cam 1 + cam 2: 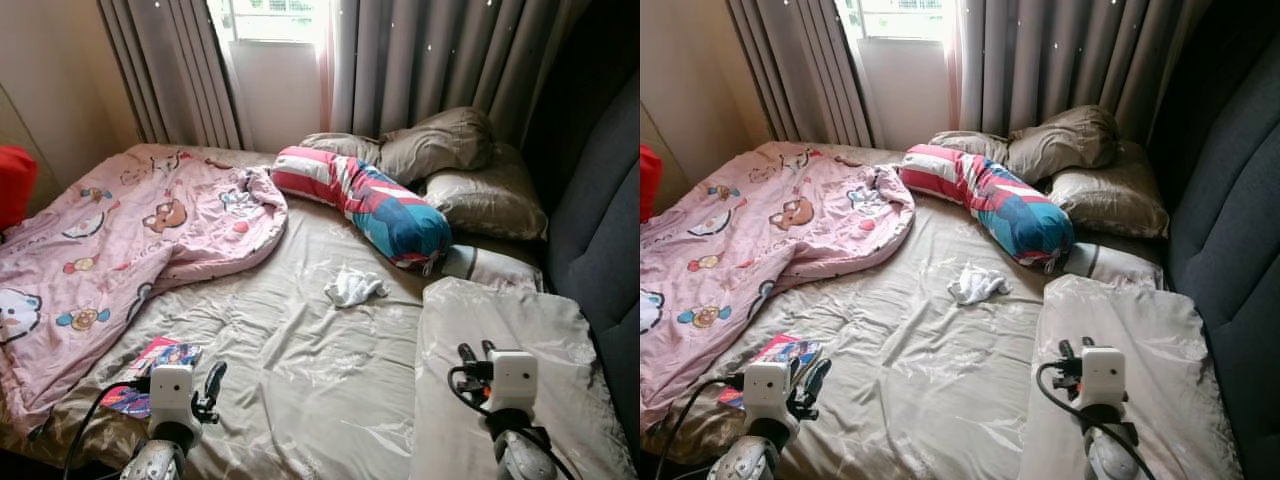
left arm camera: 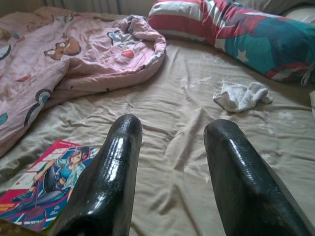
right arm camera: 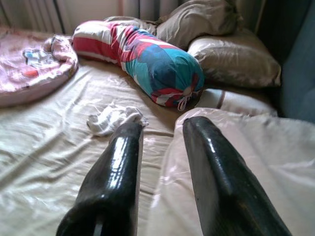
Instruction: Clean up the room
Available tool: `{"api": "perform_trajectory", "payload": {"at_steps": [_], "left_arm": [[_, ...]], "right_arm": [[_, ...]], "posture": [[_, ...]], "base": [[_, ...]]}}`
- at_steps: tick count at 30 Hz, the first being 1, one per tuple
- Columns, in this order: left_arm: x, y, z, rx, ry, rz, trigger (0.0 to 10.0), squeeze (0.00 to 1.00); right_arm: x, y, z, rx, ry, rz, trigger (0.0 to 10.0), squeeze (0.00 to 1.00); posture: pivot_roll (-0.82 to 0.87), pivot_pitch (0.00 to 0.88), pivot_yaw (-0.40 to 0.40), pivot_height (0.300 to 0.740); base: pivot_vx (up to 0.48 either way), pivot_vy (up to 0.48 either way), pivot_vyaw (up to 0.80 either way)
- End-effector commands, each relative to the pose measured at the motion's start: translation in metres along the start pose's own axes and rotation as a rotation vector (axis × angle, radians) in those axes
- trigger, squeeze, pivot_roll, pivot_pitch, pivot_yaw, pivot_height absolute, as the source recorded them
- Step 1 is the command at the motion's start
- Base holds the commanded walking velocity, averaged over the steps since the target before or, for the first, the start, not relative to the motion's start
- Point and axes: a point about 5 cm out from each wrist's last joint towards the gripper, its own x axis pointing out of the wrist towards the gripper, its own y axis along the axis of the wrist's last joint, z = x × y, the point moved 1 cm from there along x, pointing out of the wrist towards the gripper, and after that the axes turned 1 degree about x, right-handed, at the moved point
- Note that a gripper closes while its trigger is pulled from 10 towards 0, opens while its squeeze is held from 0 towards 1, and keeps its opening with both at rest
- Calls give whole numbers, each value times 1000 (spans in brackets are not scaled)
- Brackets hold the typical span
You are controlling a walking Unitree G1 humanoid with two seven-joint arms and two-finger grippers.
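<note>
Bolster (image 1: 365, 205) lies lengthwise from window toward near pillow (image 1: 510, 370).

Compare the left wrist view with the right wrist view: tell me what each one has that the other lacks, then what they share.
Left wrist: the left gripper, open, above a comic book at the bed's near edge. Right wrist: the right gripper, open, over a beige pillow, with more pillows by the headboard. Both: the white cloth, the striped bolster and the pink blanket.
</note>
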Motion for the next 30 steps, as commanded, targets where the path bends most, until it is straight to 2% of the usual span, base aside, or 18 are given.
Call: {"api": "perform_trajectory", "payload": {"at_steps": [1, 12, 18, 30], "left_arm": [[-1, 0, -1, 0, -2, -6, 10000, 0], [1, 2, 0, 21, -20, -10, 10000, 0], [2, 3, -1, 25, -23, -7, 10000, 0], [2, 3, -3, 27, -23, -10, 10000, 0]], "right_arm": [[1, 4, 0, 36, -37, 8, 10000, 0], [-6, -8, -1, 63, -89, -41, 10000, 0], [-2, -5, 1, 65, -105, -37, 10000, 0], [3, -5, -6, 77, -95, -45, 10000, 0]], "posture": [[-78, 78, 27, 740], [-76, 81, 43, 740], [-73, 72, 42, 740], [-61, 40, 38, 740]], "base": [[0, 0, 0], [0, 284, 0], [0, 287, 0], [0, 287, 0]]}}
